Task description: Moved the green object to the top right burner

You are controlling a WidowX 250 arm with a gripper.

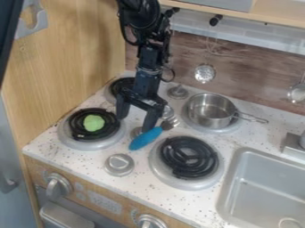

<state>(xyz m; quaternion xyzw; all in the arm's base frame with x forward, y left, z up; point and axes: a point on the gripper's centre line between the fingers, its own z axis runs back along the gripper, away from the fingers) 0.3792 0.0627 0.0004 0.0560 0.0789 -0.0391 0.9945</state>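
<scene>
The fingers (154, 117) are apart, and the green object (93, 123) lies on the near left burner (88, 145). A low move may drag the fork (145, 139); the pot (209, 116) occupying the far right burner (219, 130) could make placing unstable.

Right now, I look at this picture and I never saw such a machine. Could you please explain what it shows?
The black machine is a robot arm, coming from the top edge. One fixed camera looks down at a slant on a toy stove. As seen here, a green object lies on the front left burner, and a metal pot stands on the back right burner. The end effector has its two fingers apart, apparently holding nothing; a blue-handled fork lies close by. At right is a sink.
</scene>
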